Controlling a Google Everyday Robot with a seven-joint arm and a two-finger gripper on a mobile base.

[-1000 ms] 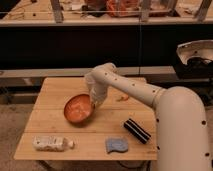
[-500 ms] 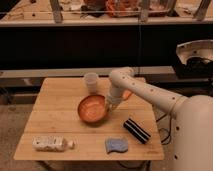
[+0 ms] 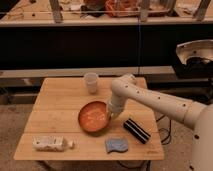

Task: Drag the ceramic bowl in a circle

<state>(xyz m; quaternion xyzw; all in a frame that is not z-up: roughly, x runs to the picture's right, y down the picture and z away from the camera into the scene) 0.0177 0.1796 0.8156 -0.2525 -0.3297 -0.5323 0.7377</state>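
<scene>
The ceramic bowl [image 3: 93, 116] is a round, shallow orange dish with a paler speckled inside, lying on the wooden table [image 3: 55, 100] a little right of its middle. My gripper [image 3: 111, 114] comes down from the white arm at the right and meets the bowl's right rim. Its fingers are shut, seemingly pinching that rim; the contact itself is partly hidden by the wrist.
A small whitish cup [image 3: 91, 82] stands behind the bowl. A black striped object [image 3: 136, 130] lies to the right, a blue sponge [image 3: 117, 145] near the front edge, and a pale bottle at the front left. A dark shelf unit stands behind the table.
The bowl has travelled with the gripper from the table's left-middle towards the right and then slightly forward. The cup, hidden behind the arm earlier, now shows.
</scene>
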